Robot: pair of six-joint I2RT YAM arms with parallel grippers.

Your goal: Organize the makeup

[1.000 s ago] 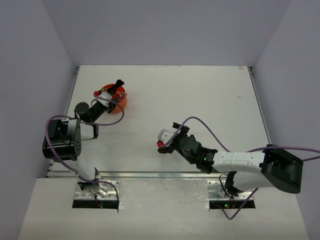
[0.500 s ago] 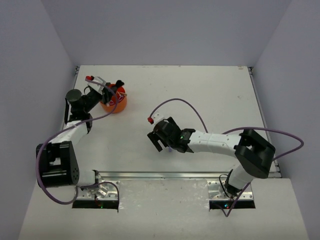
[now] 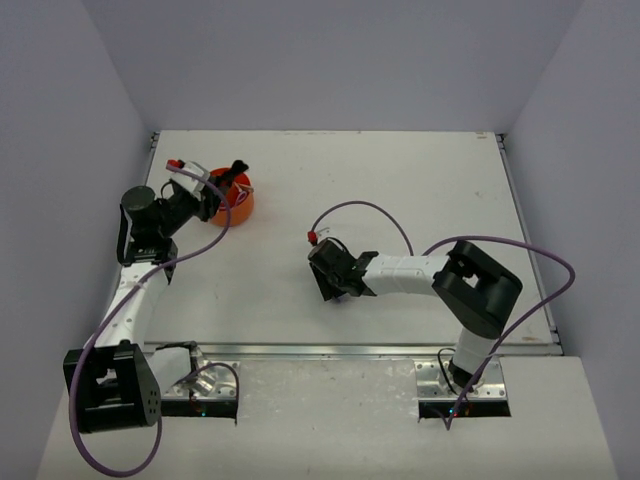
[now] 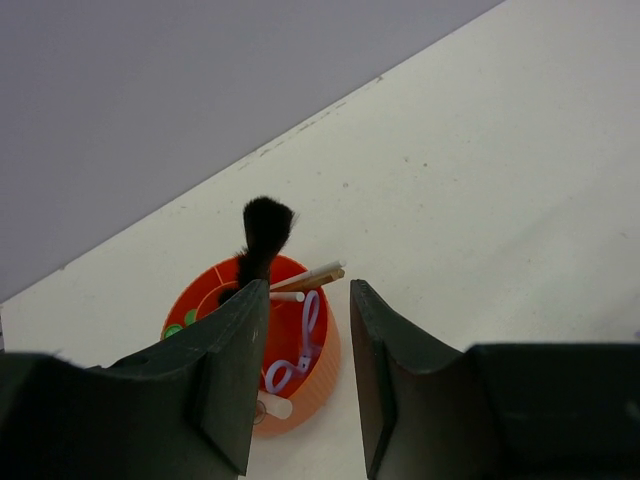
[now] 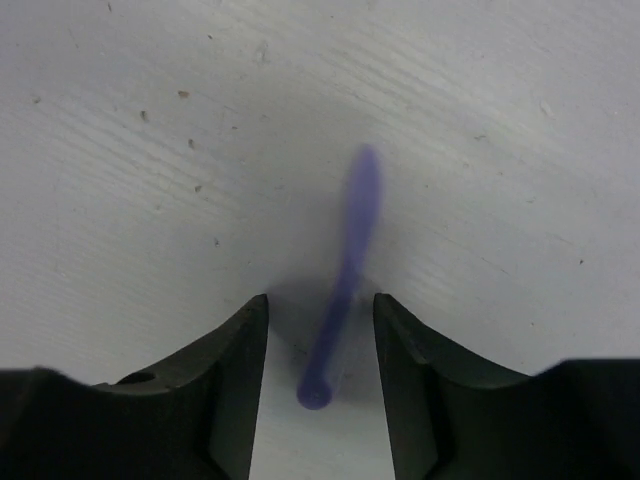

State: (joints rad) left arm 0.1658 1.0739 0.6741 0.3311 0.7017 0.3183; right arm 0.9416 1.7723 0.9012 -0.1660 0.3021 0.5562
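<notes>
Lowered now, right pincer (image 5: 320, 305) loosely straddles a slim, rounded lilac stick (image 5: 360, 200); left pincer (image 4: 308, 300) narrow, empty.

Divided tub (image 3: 240, 208) sits far left on the counter (image 3: 420, 180), with brush (image 4: 263, 238), looped tool (image 4: 303, 343) and thin sticks (image 4: 312, 278) in it and left gripper (image 3: 205, 200) just left of it; slim stick (image 5: 348, 270) lies mid-counter between the jaws of the right gripper (image 5: 320, 315).

The top camera looks down from behind the arms (image 3: 400, 268) over the table (image 3: 420, 180), sharing the orange tub (image 3: 243, 206) with the left wrist view slanting past the left gripper (image 4: 305, 300), while the right wrist view sits close above the table.
</notes>
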